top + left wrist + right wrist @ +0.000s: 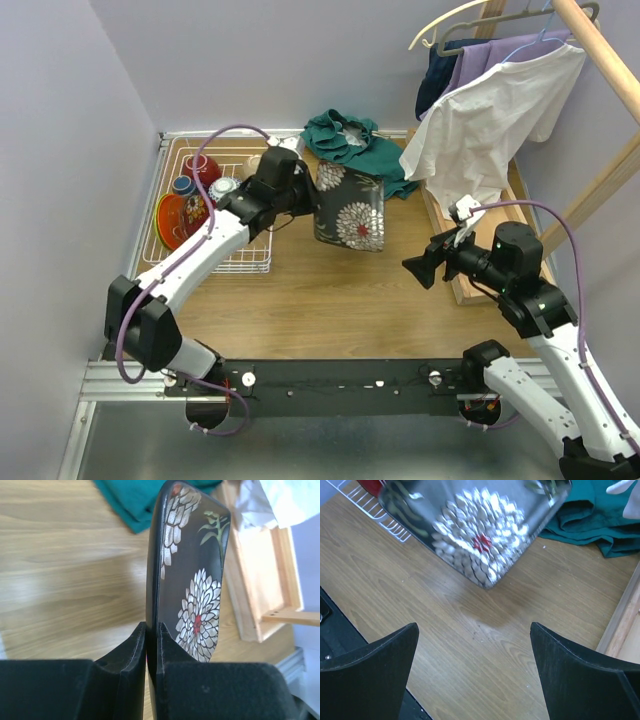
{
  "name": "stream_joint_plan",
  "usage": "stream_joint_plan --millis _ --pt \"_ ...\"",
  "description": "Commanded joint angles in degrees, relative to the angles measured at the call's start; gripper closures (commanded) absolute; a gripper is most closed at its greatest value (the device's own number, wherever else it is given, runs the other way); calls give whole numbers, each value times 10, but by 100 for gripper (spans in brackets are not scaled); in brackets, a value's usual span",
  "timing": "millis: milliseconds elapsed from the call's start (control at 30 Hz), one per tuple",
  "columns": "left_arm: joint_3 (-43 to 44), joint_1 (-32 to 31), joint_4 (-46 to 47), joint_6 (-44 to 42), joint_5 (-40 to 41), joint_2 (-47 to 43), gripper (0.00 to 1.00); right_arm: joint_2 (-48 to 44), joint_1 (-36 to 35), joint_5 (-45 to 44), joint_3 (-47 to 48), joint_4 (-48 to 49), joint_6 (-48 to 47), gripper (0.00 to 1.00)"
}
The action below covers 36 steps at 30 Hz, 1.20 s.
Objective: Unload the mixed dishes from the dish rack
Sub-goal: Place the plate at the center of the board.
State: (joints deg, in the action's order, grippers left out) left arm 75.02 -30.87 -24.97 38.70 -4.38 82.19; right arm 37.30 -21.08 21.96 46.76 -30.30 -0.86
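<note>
Now the left gripper (152, 632) pinches a glossy black square floral plate (192, 580) by its thin rim, the right gripper (474, 626) gaping wide.

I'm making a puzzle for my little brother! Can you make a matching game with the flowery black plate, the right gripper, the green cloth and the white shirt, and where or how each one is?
Things:
1 black floral plate
2 right gripper
3 teal cloth
4 white shirt

States:
A hanging up
B open, holding nothing
C pinched in the left gripper
D crumpled on the table

Pairs: 1-C, 2-B, 3-D, 4-A
</note>
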Motion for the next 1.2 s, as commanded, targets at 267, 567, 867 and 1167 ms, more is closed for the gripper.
stream_joint_plan --millis 267,567,867,1167 --pt "-71 -73 298 132 2 117 100 -17 -5 7 -3 17 7 0" --pt "-95 -90 355 155 17 179 100 -15 -4 4 -2 16 6 0" --pt "-97 -90 349 161 -3 225 69 -14 -5 -1 -2 10 7 0" --pt "-84 -91 310 147 -1 231 30 -12 -5 -2 -2 9 6 0"
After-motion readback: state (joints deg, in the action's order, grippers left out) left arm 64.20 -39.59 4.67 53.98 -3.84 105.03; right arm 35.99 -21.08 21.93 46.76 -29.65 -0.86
